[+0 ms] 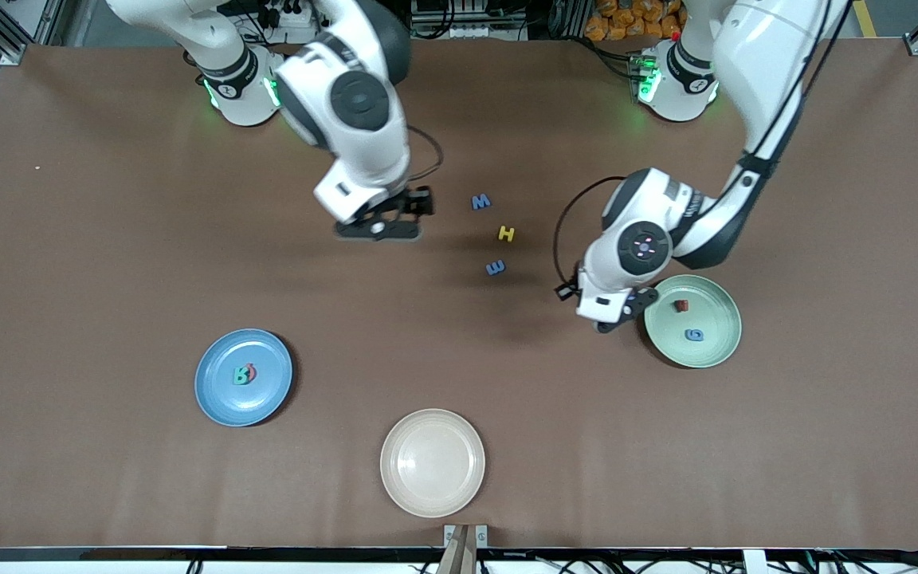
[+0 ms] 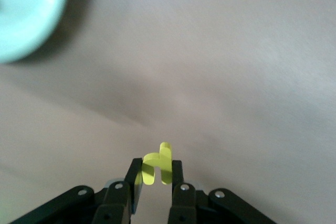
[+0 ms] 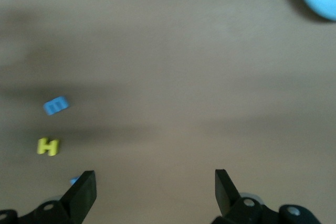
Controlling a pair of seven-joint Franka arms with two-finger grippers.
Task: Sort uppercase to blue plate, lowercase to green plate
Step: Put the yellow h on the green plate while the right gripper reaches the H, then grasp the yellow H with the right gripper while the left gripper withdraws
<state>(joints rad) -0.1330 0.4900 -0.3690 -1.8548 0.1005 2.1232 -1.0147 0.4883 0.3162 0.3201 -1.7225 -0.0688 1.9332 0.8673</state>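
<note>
A: What am I carrying?

B: A small yellow lowercase letter (image 2: 156, 167), pinched between the nearly closed fingers of the left gripper (image 1: 626, 312). The gripper hangs over bare table just beside the green plate (image 1: 718, 348), so I judge the drop there is next.

A: What's already in that plate?

B: A blue rounded letter (image 1: 694, 335) and a small red one (image 1: 680, 304). The blue plate (image 1: 218, 397), toward the right arm's end, holds a teal and a red letter (image 1: 244, 373) touching.

A: What's left?

B: Blue M-shaped letter (image 1: 480, 202), yellow H (image 1: 506, 233) and blue E (image 1: 496, 268) mid-table. The right gripper (image 1: 379, 229) moves high over the table, fingers spread wide, empty. The cream plate (image 1: 432, 462) isn't needed.
</note>
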